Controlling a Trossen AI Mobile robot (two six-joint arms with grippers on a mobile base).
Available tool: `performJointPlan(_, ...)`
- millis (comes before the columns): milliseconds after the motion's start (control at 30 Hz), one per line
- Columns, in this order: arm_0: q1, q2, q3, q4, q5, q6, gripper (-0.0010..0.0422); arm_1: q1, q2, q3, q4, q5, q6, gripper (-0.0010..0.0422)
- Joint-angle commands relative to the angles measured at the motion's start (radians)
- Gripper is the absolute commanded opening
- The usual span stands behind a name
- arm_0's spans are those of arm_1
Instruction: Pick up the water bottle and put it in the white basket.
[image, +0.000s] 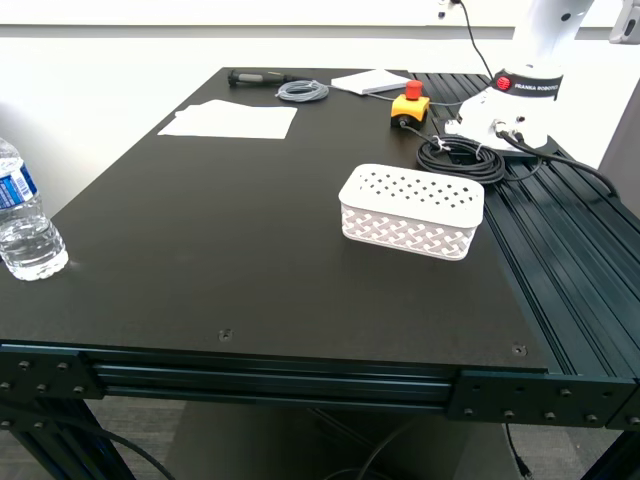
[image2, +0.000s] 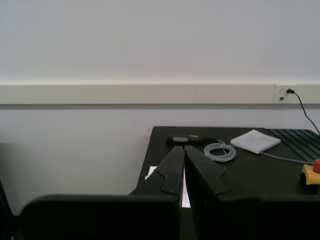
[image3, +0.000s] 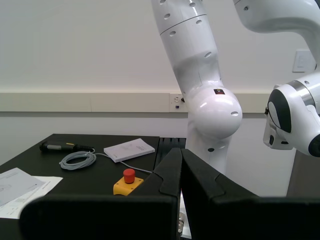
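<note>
The water bottle (image: 22, 215), clear ribbed plastic with a blue-and-white label, stands upright at the table's near edge on the exterior view's far left. The white basket (image: 411, 211) sits upright near the middle of the table, its open top facing upward. Neither gripper shows in the exterior view. My first gripper (image2: 184, 150) is shut and empty in the first wrist view, held above the table's near side. My second gripper (image3: 181, 152) is shut and empty in the second wrist view. The bottle and basket are out of both wrist views.
A white robot arm (image: 530, 70) stands at the back on the exterior view's right with a black cable coil (image: 460, 158). A yellow box with a red button (image: 410, 103), a white booklet (image: 370, 82), a grey cable coil (image: 302, 91), a black tool (image: 255, 77) and paper sheets (image: 232, 120) lie at the back.
</note>
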Motion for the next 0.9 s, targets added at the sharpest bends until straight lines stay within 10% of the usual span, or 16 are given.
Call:
performJointPlan(33,0.0,0.0,0.001,0.003,0.0,0.0,0.0001,0.0,-0.001,0.0,-0.064,-0.044,0.033,0.0)
performJointPlan(467,0.002,0.0,0.001,0.003,0.0,0.0,0.0001,-0.001,-0.002,-0.002,-0.412,-0.595,-0.003,0.0)
performJointPlan(900,0.002,0.0,0.001,0.003,0.0,0.0,0.0001,-0.001,-0.002,0.06,-0.789,-0.615,-0.172,0.0)
